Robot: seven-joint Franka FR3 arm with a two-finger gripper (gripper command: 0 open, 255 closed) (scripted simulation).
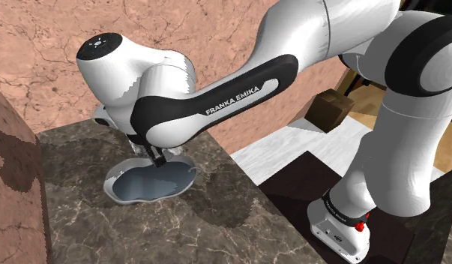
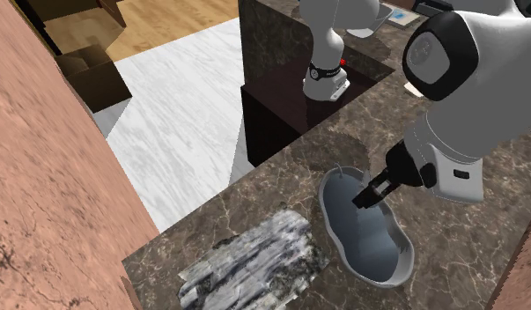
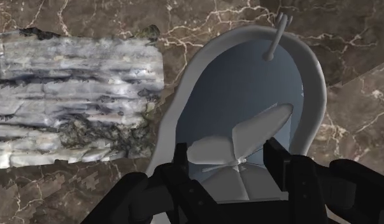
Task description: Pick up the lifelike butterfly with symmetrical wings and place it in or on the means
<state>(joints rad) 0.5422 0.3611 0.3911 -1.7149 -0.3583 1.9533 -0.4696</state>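
A pale grey butterfly (image 3: 213,149) with spread wings sits between my black fingers in the wrist view, its wings touching both. My gripper (image 3: 228,156) is shut on it, just above the inside of a grey-blue, peanut-shaped dish (image 3: 314,70). The dish (image 1: 153,187) lies on the dark marble counter (image 1: 217,225) in the shoulder view, with my gripper (image 1: 158,157) pointing down into its far end. In the second exterior view my gripper (image 2: 371,194) hangs over the dish (image 2: 369,242). A thin grey stalk (image 3: 276,35) sticks up from the dish's rim.
A mottled grey-white slab (image 3: 69,102) lies flat on the counter right beside the dish, also seen as slab (image 2: 254,260). A reddish stone wall (image 1: 37,45) borders the counter. Beyond the counter edge are a pale floor (image 2: 184,106) and a cardboard box (image 1: 333,105).
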